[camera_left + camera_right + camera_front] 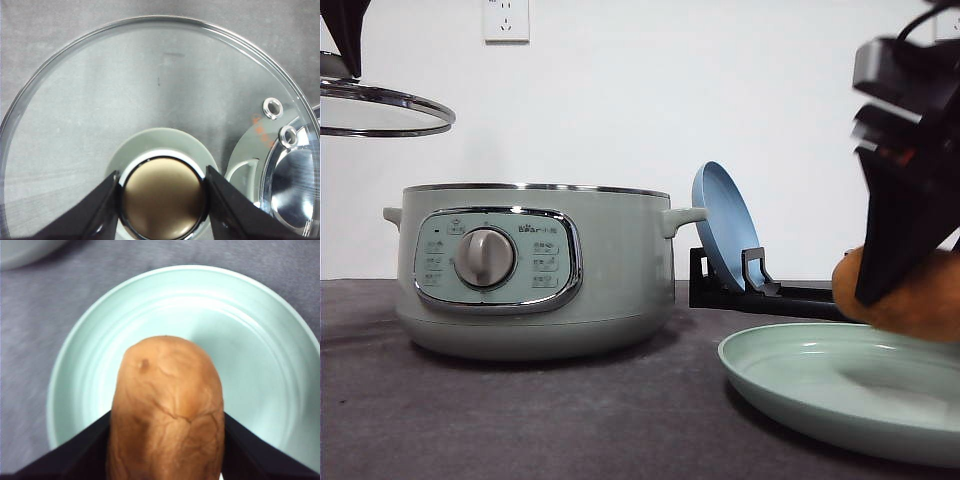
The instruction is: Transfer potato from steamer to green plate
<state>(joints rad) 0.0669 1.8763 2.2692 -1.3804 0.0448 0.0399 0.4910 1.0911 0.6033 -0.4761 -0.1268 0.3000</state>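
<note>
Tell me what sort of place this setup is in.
Probably a lab bench staged as a kitchen: a steamer, a green plate and a blue plate in a black rack on a grey cloth-covered table against a bare white wall with a socket.

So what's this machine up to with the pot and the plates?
It is moving food out of the steamer. The left gripper holds the glass lid by its knob, raised above and to the left of the pot. The right gripper is shut on the potato and holds it over the green plate, not yet set down. A smaller blue plate stands on edge in a black rack behind.
</note>
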